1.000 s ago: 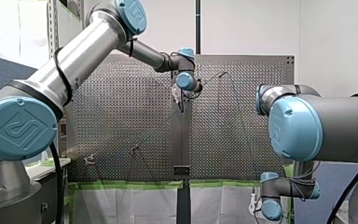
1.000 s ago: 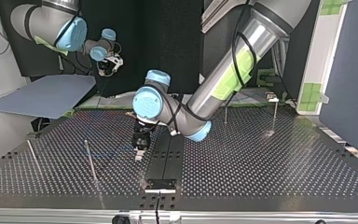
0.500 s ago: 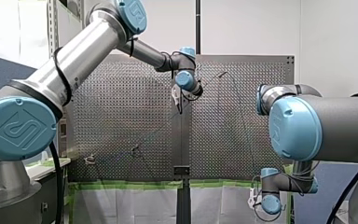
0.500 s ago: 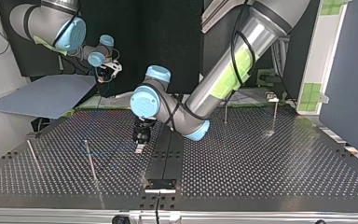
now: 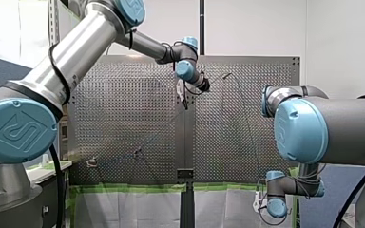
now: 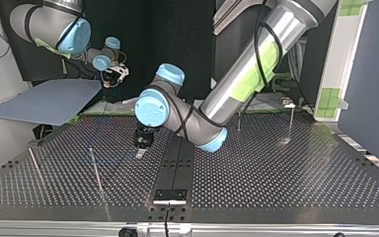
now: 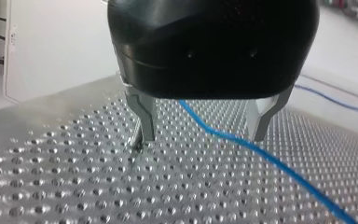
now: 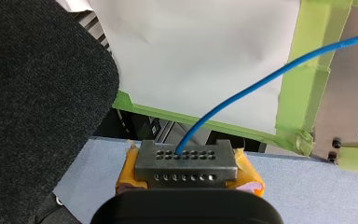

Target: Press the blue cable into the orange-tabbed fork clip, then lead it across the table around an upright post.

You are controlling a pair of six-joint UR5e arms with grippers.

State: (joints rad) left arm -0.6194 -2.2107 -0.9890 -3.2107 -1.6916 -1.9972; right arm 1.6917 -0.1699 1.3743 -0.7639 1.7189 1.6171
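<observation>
The blue cable [image 7: 261, 154] runs over the perforated table between the metal fingers [image 7: 144, 123] of my black left gripper [image 7: 203, 135]. That gripper is open and low over the plate, and its jaws stand apart from the cable. It hovers near the table's middle strip [image 6: 140, 150], toward the far edge in the front view [image 5: 183, 95]. My right gripper [image 8: 186, 161], with yellow pads, is shut on the blue cable [image 8: 242, 93], off the table's near edge [image 5: 258, 202]. A small clip [image 5: 91, 162] sits at the near left; I cannot make out its tab colour.
Thin upright posts stand on the table: two at the top view's left [image 6: 97, 170] [image 6: 34, 165] and two at its back right [image 6: 239, 121] [image 6: 291, 123]. A blue-grey board [image 6: 49, 101] lies beside the table near my right arm. Green tape edges the table [image 8: 303, 70].
My left gripper has shifted toward the top view's left and a little further back, its wrist turning. My right gripper moved slightly early on, then held still.
</observation>
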